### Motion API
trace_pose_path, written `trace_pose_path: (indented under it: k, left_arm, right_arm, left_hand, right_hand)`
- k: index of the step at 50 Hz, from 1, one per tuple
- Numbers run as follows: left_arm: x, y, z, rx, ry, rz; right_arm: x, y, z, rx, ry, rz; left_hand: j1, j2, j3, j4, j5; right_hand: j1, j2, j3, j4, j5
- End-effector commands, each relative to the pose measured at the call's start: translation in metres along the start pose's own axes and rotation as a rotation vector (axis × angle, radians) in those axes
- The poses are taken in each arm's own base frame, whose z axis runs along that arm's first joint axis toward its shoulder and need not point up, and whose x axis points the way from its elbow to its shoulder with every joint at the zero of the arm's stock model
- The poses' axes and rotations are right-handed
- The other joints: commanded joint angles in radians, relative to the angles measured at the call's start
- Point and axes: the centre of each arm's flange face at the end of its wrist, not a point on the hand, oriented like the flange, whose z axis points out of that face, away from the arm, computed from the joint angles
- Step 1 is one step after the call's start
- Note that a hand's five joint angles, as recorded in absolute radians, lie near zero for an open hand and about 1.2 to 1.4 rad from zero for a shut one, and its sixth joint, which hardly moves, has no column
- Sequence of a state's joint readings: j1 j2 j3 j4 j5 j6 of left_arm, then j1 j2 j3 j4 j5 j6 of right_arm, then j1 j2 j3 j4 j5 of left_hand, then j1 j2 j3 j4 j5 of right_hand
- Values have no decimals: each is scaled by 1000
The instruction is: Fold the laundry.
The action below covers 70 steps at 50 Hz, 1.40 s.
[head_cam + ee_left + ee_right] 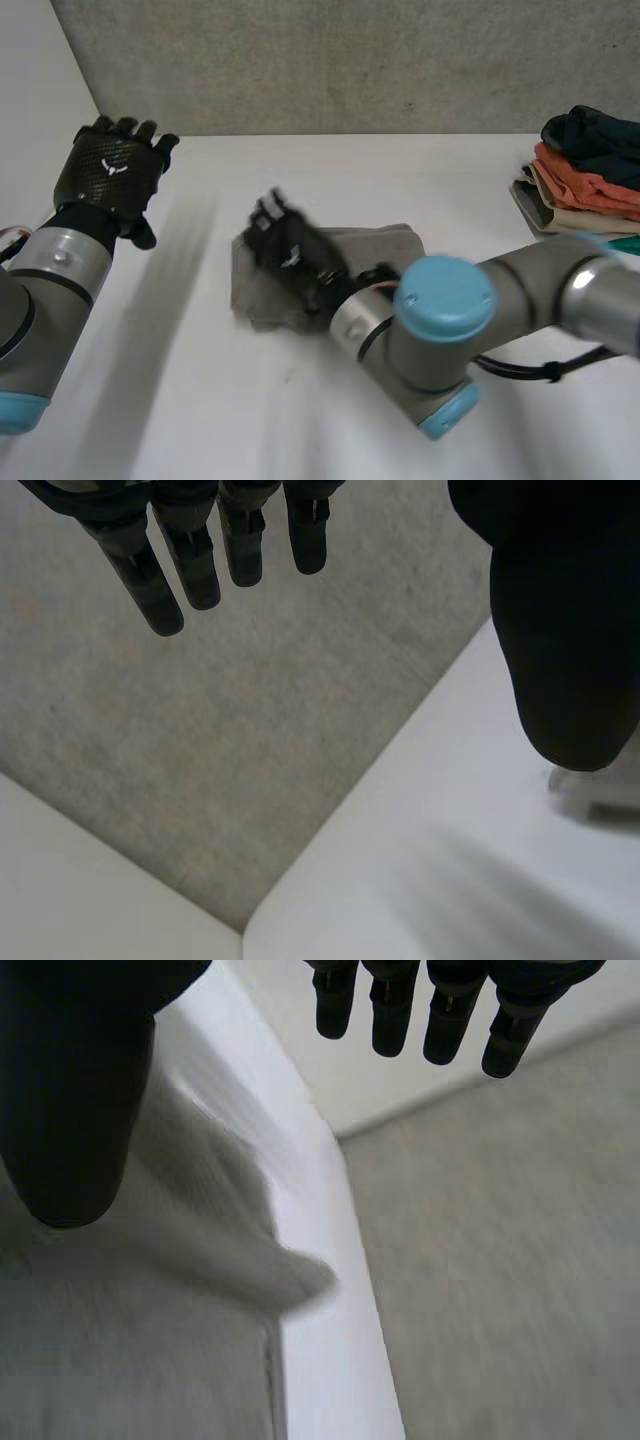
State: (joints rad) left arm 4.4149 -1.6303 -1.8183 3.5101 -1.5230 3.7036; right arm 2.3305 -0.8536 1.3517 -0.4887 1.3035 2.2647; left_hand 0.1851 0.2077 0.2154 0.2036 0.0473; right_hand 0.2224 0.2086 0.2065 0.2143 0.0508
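— So, where is the folded grey cloth (388,248)?
— Near the middle of the white table (200,400), lying flat. The right hand (292,258) is over the cloth's left part, at the end of the grey right arm (440,320).
— Holding it?
— No. In the right wrist view its fingers (395,1010) are straight and apart from the thumb, with nothing between them. The hand is blurred in the head view, so it may be touching the cloth.
— And the left hand (108,172)?
— Over the table's left side, well apart from the cloth, fingers straight and spread, empty.
— Anything else?
— A stack of folded dark, orange and beige clothes (590,180) at the table's far right.
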Motion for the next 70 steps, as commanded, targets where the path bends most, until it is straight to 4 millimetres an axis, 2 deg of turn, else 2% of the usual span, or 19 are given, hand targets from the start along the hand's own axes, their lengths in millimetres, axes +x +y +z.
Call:
trace_pose_path:
  k: [1,3,8,14,18,24,29,34,41,49,52,54,56,57,60,63,64,68,70]
  left_arm:
    - [25,-34,2,116,84,-65]
    - [39,-36,3,120,125,-95]
    - [101,-43,4,140,294,-155]
    - [142,-9,31,64,339,-139]
    - [151,7,45,20,306,-133]
    - [140,25,54,-62,196,-107]
    - [138,34,51,-101,173,-70]
    - [140,43,33,-169,216,-42]
    - [118,18,14,-155,206,-56]
    - [97,10,-1,-157,179,-60]
    - [87,6,-6,-151,161,-67]
    - [84,2,-9,-142,157,-71]
    - [82,0,-11,-136,150,-72]
    - [80,-1,-13,-135,148,-73]
    - [79,-1,-15,-136,147,-73]
    - [77,-2,-16,-130,142,-74]
    - [77,-2,-16,-130,140,-74]
    - [73,-5,-11,-117,127,-78]
    - [70,-9,-7,-98,116,-82]
  right_arm:
    - [70,8,-41,-140,148,505]
    - [75,13,-48,-184,152,586]
    - [76,47,-71,-380,138,666]
    - [68,77,-80,-486,142,567]
    - [58,94,-78,-519,141,521]
    - [55,108,-75,-532,160,508]
    - [58,113,-77,-543,178,472]
    - [60,117,-89,-599,194,425]
    - [91,105,-107,-628,220,200]
    - [118,77,-92,-554,238,-72]
    - [103,40,-70,-410,197,-147]
    - [72,13,-52,-268,116,-180]
    - [48,4,-46,-204,47,-191]
    - [24,-1,-43,-147,-34,-204]
    - [-22,-8,-46,-58,-186,-235]
    - [-39,-6,-49,-39,-236,-244]
    - [-39,-5,-47,-47,-232,-244]
    - [-29,-5,-46,-82,-191,-189]
    - [-22,-7,-47,-88,-164,-134]
  left_hand:
    - [-10,-32,-40,-28,-46]
    - [-7,-29,-37,-25,-44]
    - [5,-18,-25,-14,-32]
    - [14,-9,-17,-5,-23]
    - [37,15,7,19,0]
    - [37,15,7,19,0]
    - [31,9,1,13,-5]
    - [28,6,-2,10,-8]
    - [20,-3,-11,1,-17]
    - [17,-6,-14,-2,-20]
    - [14,-9,-17,-5,-23]
    - [11,-12,-20,-8,-26]
    - [11,-12,-20,-8,-26]
    - [11,-12,-20,-8,-26]
    - [8,-15,-22,-11,-29]
    - [5,-18,-25,-14,-32]
    - [5,-18,-25,-14,-32]
    - [2,-21,-28,-16,-35]
    - [2,-21,-28,-16,-35]
  right_hand:
    - [-48,-34,-32,-40,-51]
    - [-48,-34,-32,-40,-51]
    - [-48,-34,-32,-40,-51]
    - [-44,-30,-28,-36,-47]
    - [94,108,110,102,91]
    - [452,466,468,460,449]
    - [1172,1186,1188,1180,1169]
    - [1174,1188,1190,1182,1171]
    - [1174,1188,1190,1182,1171]
    - [1174,1188,1190,1182,1171]
    - [1174,1188,1190,1182,1171]
    - [1174,1188,1190,1182,1171]
    - [1174,1188,1190,1182,1171]
    - [1174,1188,1190,1182,1171]
    - [1174,1188,1190,1182,1171]
    - [1174,1188,1190,1182,1171]
    - [1015,1029,1031,1023,1012]
    - [-48,-34,-32,-40,-51]
    - [-48,-34,-32,-40,-51]
